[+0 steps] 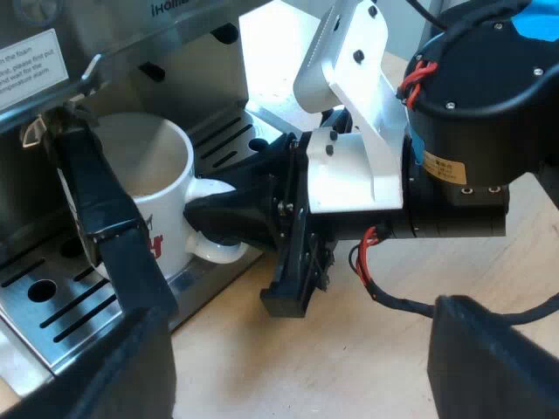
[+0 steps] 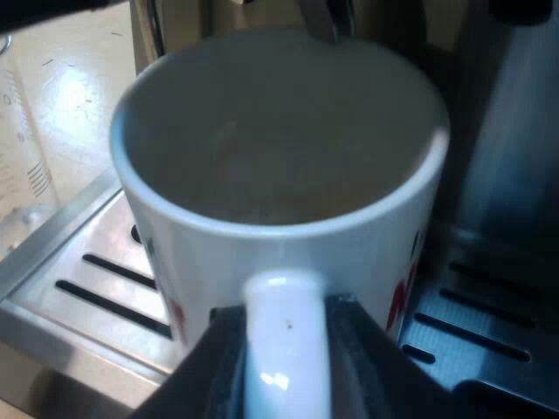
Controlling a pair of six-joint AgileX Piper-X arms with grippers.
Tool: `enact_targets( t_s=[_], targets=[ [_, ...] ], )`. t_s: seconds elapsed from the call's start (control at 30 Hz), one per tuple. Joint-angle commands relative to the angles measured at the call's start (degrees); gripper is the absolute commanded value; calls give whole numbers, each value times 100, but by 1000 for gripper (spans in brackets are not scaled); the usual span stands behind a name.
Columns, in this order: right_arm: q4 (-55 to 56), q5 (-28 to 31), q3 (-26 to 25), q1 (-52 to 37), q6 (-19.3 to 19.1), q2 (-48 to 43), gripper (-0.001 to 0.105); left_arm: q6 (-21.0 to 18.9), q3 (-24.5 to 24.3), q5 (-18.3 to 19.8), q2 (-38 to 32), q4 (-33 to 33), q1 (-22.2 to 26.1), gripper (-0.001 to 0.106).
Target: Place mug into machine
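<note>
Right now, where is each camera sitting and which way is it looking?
Left wrist view: rides my left arm, facing the steel espresso machine's front; my open left gripper frames the right gripper at the white ceramic mug.
Right wrist view: rides my right arm, looking into the mug over its handle, clamped by the right gripper's black fingers.
Both share the mug and the slotted metal drip tray.

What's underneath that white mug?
The machine's slotted metal drip tray lies under the mug. The mug's own body covers its base, so whether it touches the tray cannot be seen.
</note>
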Motion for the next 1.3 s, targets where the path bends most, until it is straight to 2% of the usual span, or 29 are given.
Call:
enact_targets(
  t_s=[0.03, 0.57, 0.67, 0.93, 1.3],
  targets=[
    [-221, 24, -99, 12, -59, -57, 38, -52, -19, -10, -17, -31, -29, 63],
    [-41, 208, -99, 241, -59, -235, 38, -52, -19, -10, -17, -31, -29, 63],
    [-41, 327, -41, 230, 62, -235, 38, -52, -19, -10, -17, -31, -29, 63],
    [-105, 487, 204, 230, 65, -74, 38, -52, -19, -10, -17, -31, -29, 63],
    [-1088, 450, 203, 230, -112, 469, 38, -52, -19, -10, -17, -31, -29, 63]
  ],
)
